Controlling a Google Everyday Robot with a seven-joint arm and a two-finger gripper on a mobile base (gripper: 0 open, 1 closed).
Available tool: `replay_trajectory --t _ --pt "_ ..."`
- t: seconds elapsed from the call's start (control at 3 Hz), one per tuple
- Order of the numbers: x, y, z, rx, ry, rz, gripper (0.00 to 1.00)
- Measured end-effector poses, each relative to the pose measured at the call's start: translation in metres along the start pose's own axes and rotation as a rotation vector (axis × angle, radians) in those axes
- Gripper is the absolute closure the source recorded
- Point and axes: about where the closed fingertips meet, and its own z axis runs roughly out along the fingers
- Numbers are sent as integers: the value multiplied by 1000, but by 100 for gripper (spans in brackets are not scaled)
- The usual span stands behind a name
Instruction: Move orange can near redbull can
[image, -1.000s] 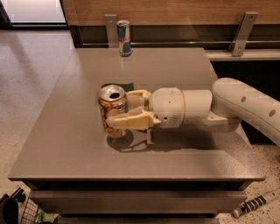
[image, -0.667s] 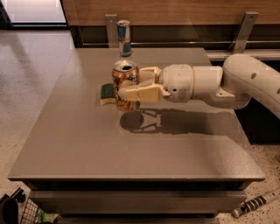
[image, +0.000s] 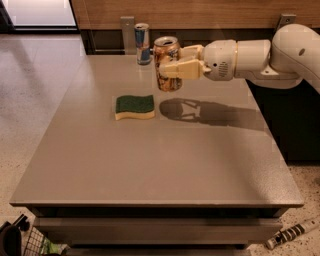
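Observation:
The orange can (image: 166, 62), orange-brown and gold with a silver top, is upright in my gripper (image: 172, 67), which is shut on it and holds it above the grey table (image: 150, 160) near the far edge. The arm reaches in from the right. The redbull can (image: 142, 43), slim, blue and silver, stands upright at the table's far edge, just left of and behind the orange can. The two cans are close but apart.
A green and yellow sponge (image: 135, 107) lies on the table in front and left of the cans. A wooden wall with metal brackets (image: 127, 30) runs behind the table. The floor lies to the left.
My gripper has carried the orange can from beside the sponge up and toward the far edge, close to the redbull can. The sponge now lies uncovered.

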Motion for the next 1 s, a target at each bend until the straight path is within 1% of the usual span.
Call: replay_trajectory --t 0.33,0.67,1.0 --pt "-2 -60 -6 84 -24 -18 100" --pt "0 -110 -11 167 -78 -53 100" --pt "4 -148 -5 257 -88 -88 100"
